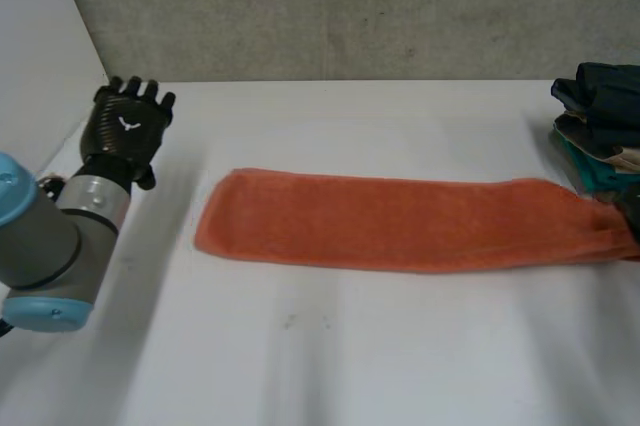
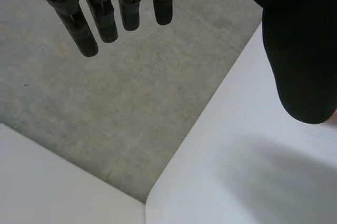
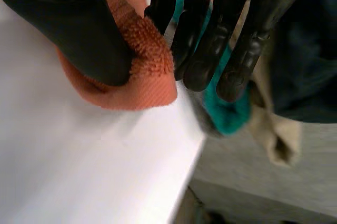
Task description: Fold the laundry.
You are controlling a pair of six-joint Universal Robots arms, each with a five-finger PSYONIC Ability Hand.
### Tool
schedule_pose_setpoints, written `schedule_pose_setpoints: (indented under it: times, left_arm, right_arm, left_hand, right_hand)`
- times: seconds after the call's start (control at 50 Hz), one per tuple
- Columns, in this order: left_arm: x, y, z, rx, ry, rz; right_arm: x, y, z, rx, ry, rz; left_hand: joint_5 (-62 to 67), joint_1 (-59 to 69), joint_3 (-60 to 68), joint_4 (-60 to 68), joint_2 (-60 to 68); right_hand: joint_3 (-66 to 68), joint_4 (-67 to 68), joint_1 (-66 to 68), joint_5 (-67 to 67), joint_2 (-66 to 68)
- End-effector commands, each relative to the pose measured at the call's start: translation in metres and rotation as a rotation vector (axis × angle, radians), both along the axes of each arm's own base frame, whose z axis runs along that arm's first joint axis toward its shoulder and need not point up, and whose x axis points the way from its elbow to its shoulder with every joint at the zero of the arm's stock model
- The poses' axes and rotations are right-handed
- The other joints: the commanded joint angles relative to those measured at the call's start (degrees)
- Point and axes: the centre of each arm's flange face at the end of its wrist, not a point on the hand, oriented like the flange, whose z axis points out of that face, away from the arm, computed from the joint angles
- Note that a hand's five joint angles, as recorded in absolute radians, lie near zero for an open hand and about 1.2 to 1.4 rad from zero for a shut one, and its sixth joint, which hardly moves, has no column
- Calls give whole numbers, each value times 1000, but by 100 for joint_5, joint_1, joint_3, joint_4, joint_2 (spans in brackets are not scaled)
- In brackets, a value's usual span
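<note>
Right hand has the towel's end, left hand idle.
Your orange towel (image 1: 400, 224) lies as a long strip across the middle of the frame on the white table (image 1: 350, 356). Its right end is pinched between the thumb and curled fingers of the right hand (image 3: 79, 34), just beside the laundry pile (image 1: 605, 126) at the right edge — a grip that likely serves to carry that end over for a crosswise fold. Your left hand (image 1: 128, 118) sits upper left, fingers straight, holding nothing — probably kept clear of the towel.

Head: overhead, faces table (image 1: 330, 366) | left wrist: near, table corner | right wrist: close; shares orange towel (image 3: 152, 87) end, head's 3 o'clock.
</note>
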Motion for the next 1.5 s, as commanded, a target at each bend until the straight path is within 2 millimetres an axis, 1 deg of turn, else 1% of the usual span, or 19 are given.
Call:
schedule_pose_setpoints:
  times: [0.02, 0.14, 0.16, 0.24, 0.28, 0.38, 0.44, 0.46, 0.52, 0.68, 0.78, 0.9, 1.02, 1.14, 1.22, 1.24, 1.26, 1.36, 1.5]
  left_arm:
    - [22, 0, 13, -1, 71, 29]
    - [36, -4, 24, 8, 145, 59]
    - [37, -4, 24, 11, 149, 62]
    - [37, -3, 26, 15, 157, 62]
    - [37, -2, 26, 18, 158, 62]
    - [35, 2, 24, 40, 156, 55]
    - [34, 3, 23, 50, 154, 52]
    - [32, 4, 22, 53, 154, 48]
    - [29, 5, 22, 54, 154, 37]
    - [2, 15, 31, 28, 154, -46]
    - [-29, 28, 30, 31, 153, -139]
    - [-64, 41, 9, 87, 135, -236]
    - [-81, 28, -26, 160, 102, -248]
    - [-82, 20, -31, 189, 96, -238]
    - [-83, 22, -32, 201, 90, -240]
    - [-83, 24, -33, 205, 90, -241]
    - [-83, 25, -33, 207, 91, -241]
    - [-82, 29, -27, 200, 92, -245]
    - [-78, 36, -12, 190, 102, -246]
  right_arm:
    - [83, 0, 44, -210, -52, 209]
    - [176, 22, 79, -381, -169, 487]
    - [211, 34, 78, -413, -194, 610]
    - [296, 79, 67, -486, -275, 954]
    - [319, 93, 59, -499, -297, 1056]
    - [371, 122, 2, -441, -341, 1301]
    - [385, 135, -18, -417, -352, 1359]
    - [389, 139, -30, -391, -358, 1386]
    - [388, 142, -37, -361, -362, 1393]
    - [361, 134, 18, -343, -447, 1165]
    - [304, 103, 50, -232, -612, 815]
    - [261, 98, 30, 3, -657, 642]
    - [227, 90, -5, 179, -616, 499]
    - [219, 84, -27, 229, -599, 460]
    - [217, 81, -34, 240, -599, 445]
    - [213, 78, -36, 239, -595, 433]
    - [210, 75, -36, 236, -593, 419]
    - [188, 74, -42, 254, -579, 337]
    - [121, 82, 7, 128, -511, 243]
  left_hand:
    - [-280, -105, -200, -166, -171]
    - [-280, -105, -200, -166, -171]
    - [-280, -105, -200, -166, -171]
    - [-280, -105, -200, -166, -171]
    - [-280, -105, -200, -166, -171]
    - [-280, -105, -200, -166, -171]
    - [-280, -105, -200, -166, -171]
    - [-280, -105, -200, -166, -171]
    - [-280, -105, -200, -166, -171]
    - [-280, -105, -200, -166, -171]
    - [-280, -105, -200, -166, -171]
    - [-280, -105, -200, -166, -171]
    - [-275, -101, -195, -161, -167]
    - [-241, -67, -162, -127, -133]
    - [-241, -67, -161, -127, -133]
    - [-241, -67, -162, -127, -133]
    - [-241, -67, -162, -127, -133]
    - [-241, -67, -162, -127, -133]
    - [-275, -100, -195, -161, -166]
  right_hand:
    - [1217, 1198, 2442, 1399, 1265]
    - [1217, 1198, 2442, 1399, 1265]
    - [1217, 1198, 2442, 1399, 1265]
    - [1217, 1198, 2442, 1399, 1265]
    - [1217, 1198, 2442, 1399, 1265]
    - [1217, 1198, 2442, 1399, 1265]
    - [1217, 1198, 2442, 1399, 1265]
    - [390, 371, 1615, 572, 438]
    - [-5783, -5802, -4558, -5601, -5735]
    - [-5783, -5802, -4558, -5601, -5735]
    - [-5783, -5802, -4558, -5601, -5735]
    - [-5783, -5802, -4558, -5601, -5735]
    - [-4382, -4401, -3157, -4200, -4334]
    - [-3926, -3945, -2701, -3744, -3878]
    - [-1357, -1376, -131, -1174, -1309]
    - [664, 645, 1889, 846, 712]
    - [1211, 1192, 2437, 1394, 1259]
    - [1217, 1198, 2442, 1399, 1265]
    - [1217, 1198, 2442, 1399, 1265]
